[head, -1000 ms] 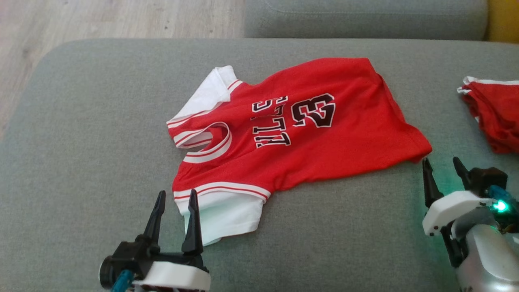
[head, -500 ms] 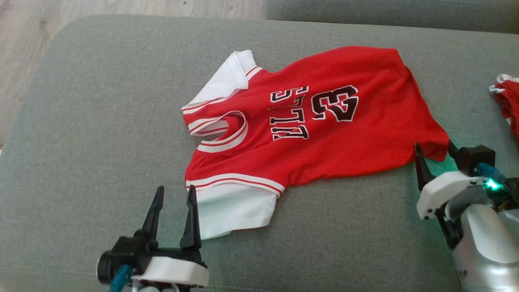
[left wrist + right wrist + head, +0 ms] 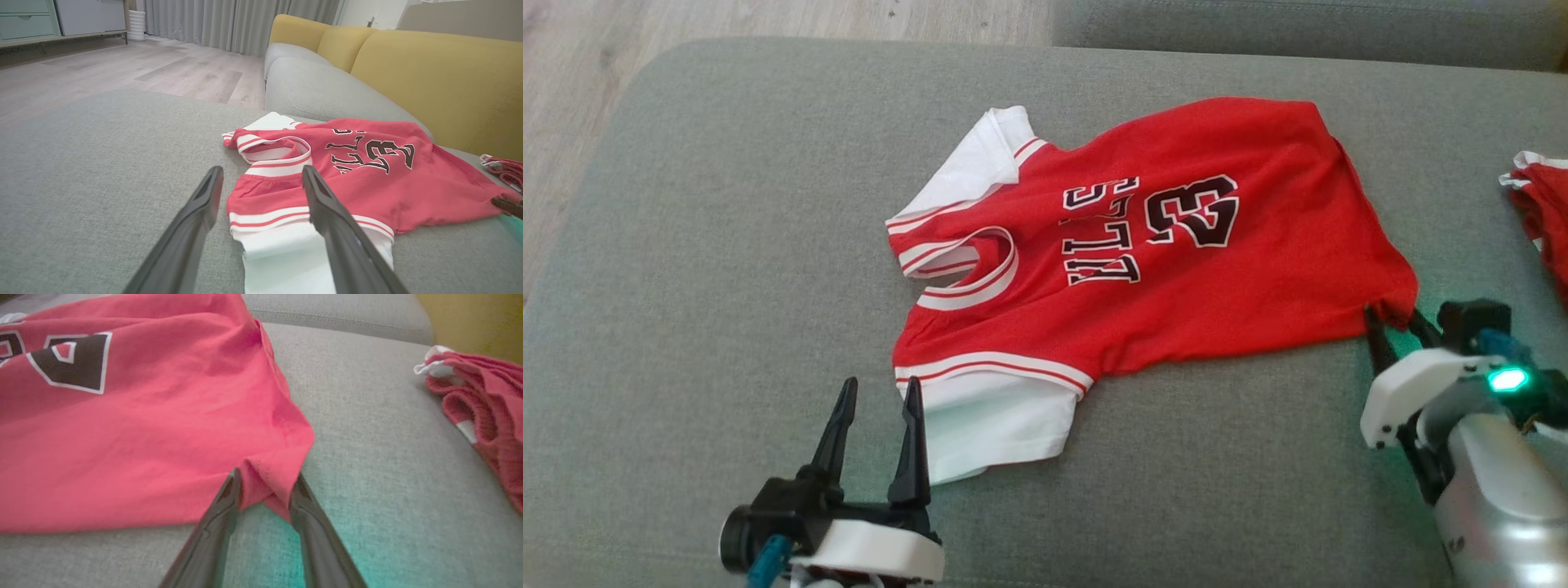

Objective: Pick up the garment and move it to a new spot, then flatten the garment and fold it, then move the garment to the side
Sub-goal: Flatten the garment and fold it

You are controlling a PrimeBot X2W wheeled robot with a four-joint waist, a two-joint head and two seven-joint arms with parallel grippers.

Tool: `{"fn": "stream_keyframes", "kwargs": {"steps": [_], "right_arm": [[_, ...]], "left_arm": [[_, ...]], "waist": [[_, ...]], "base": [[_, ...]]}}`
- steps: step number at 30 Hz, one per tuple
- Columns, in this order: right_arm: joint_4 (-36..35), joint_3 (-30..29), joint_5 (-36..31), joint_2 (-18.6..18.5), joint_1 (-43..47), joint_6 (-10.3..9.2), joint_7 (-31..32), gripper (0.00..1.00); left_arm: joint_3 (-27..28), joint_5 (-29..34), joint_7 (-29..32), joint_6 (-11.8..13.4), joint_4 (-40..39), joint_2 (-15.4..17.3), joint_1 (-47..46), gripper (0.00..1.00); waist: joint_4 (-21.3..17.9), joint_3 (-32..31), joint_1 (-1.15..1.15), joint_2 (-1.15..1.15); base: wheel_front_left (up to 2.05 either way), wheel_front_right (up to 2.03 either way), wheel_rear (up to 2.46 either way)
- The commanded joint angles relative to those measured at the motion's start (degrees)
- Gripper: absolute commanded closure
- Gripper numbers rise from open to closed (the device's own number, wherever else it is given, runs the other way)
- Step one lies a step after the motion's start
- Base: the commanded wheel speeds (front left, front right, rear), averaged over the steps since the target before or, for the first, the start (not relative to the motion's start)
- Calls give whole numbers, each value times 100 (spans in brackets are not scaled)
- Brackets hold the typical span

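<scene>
Garment [image 3: 1176, 269]: red jersey with white trim, dark lettering and "23". It lies mostly flat, print up, mid grey cushion [image 3: 727, 245], collar toward the robot's left, hem toward its right. Right gripper [image 3: 1395, 317] is at the near hem corner, jaws narrowed onto it. In the right wrist view the right gripper [image 3: 267, 475] has a puckered tuck of red fabric pinched between both fingers, touching each one. That corner looks barely raised off the cushion and the rest of the jersey is down. Left gripper [image 3: 881, 381] has jaws wide, nothing in them. It sits just beside the near white sleeve [image 3: 988, 416], with its right finger at the sleeve edge. In the left wrist view the left gripper [image 3: 262, 169] frames the sleeve band between its fingers; can't tell if it's touching. Second red item [image 3: 1543, 212] is bunched at the cushion's far right, apart from the jersey. Green status light [image 3: 1508, 380] is lit on the right wrist.
</scene>
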Motion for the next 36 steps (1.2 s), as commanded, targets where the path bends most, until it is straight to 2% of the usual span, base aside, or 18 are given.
{"fn": "stream_keyframes", "kwargs": {"steps": [1,2,4,5,11,17,21,27,32,36], "right_arm": [[-68,132,58,-98,-302,37,-97,51],[-6,141,74,-108,-342,37,-116,56],[119,159,101,-128,-418,37,-156,75],[177,171,109,-138,-451,37,-176,100],[217,221,234,-71,-472,37,-404,100],[-349,282,530,63,-14,37,-350,100],[-1152,343,755,61,539,37,-22,100],[-2890,121,932,-2,1655,37,832,100],[-4289,-132,934,137,2576,37,1733,100],[-4918,-339,950,290,3079,37,2320,100]], "left_arm": [[138,19,14,48,-166,81,-149,0],[130,22,22,50,-172,87,-151,0],[115,26,36,54,-183,99,-154,0],[108,27,42,58,-187,104,-153,0],[93,20,66,102,-213,129,-117,0],[108,-24,53,156,-243,132,-16,0],[126,-55,36,172,-255,139,28,0],[129,-81,21,193,-262,141,49,0],[116,-96,11,187,-261,145,27,0],[115,-107,3,184,-253,149,-8,0]], "waist": [[-5,2,0,0],[-7,3,0,0],[-9,2,0,0],[-9,-3,0,0],[-51,-62,0,0],[-198,-182,0,0],[-331,-244,0,0],[-460,-300,0,0],[-479,-297,0,0],[-467,-274,0,0]], "base": [[0,0,0],[0,0,0],[0,0,0],[0,0,0],[0,0,0],[0,0,0],[0,0,0],[0,0,0],[0,0,0],[0,0,0]]}}
